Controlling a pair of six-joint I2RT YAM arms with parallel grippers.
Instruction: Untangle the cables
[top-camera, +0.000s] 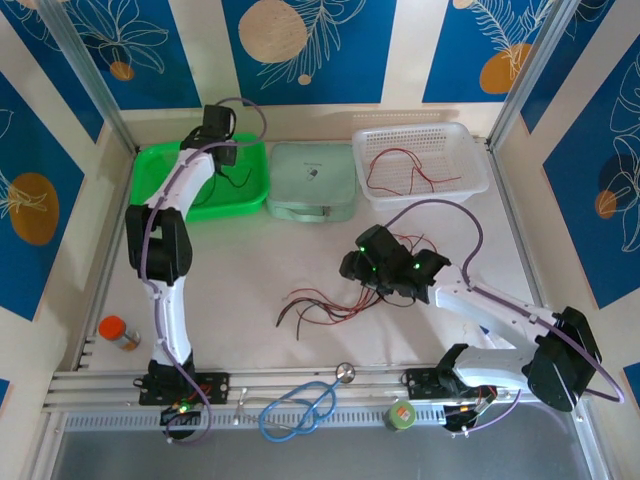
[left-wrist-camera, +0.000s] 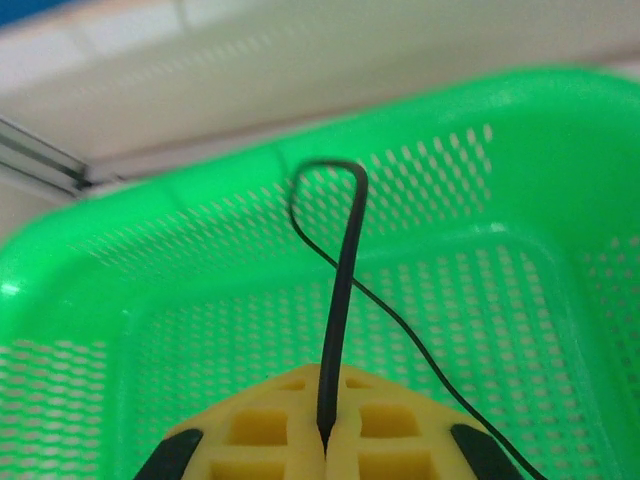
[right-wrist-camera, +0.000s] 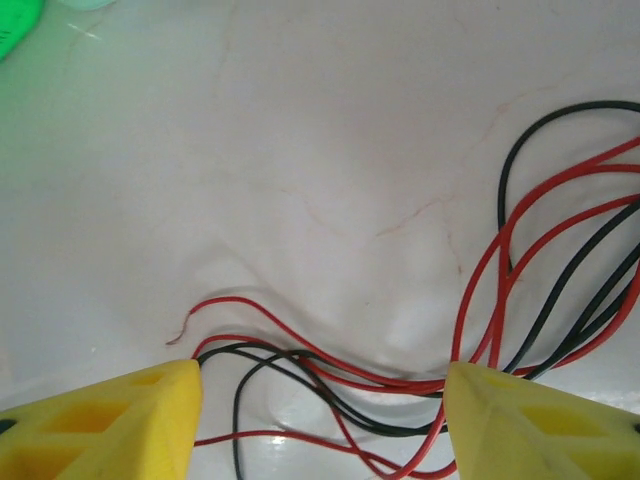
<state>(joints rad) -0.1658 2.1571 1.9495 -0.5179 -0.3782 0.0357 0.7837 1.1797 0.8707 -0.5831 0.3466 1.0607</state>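
Observation:
A loose tangle of red and black cables (top-camera: 320, 303) lies on the white table in front of my right arm. My right gripper (top-camera: 366, 284) hovers low over its right end. In the right wrist view the yellow fingers (right-wrist-camera: 110, 420) stand wide apart, with red and black cables (right-wrist-camera: 330, 375) running on the table between them and nothing pinched. My left gripper (top-camera: 228, 155) is over the green basket (top-camera: 160, 165), shut (left-wrist-camera: 325, 440) on one black cable (left-wrist-camera: 340, 300) that loops up and trails back into the basket (left-wrist-camera: 200, 300). Several red cables (top-camera: 400, 170) lie in the white basket (top-camera: 470, 150).
A pale green case (top-camera: 312, 180) sits between the two baskets at the back. An orange-capped bottle (top-camera: 120, 332) stands at the near left. A blue stethoscope (top-camera: 300, 405) and a green tape roll (top-camera: 402, 415) lie on the front rail.

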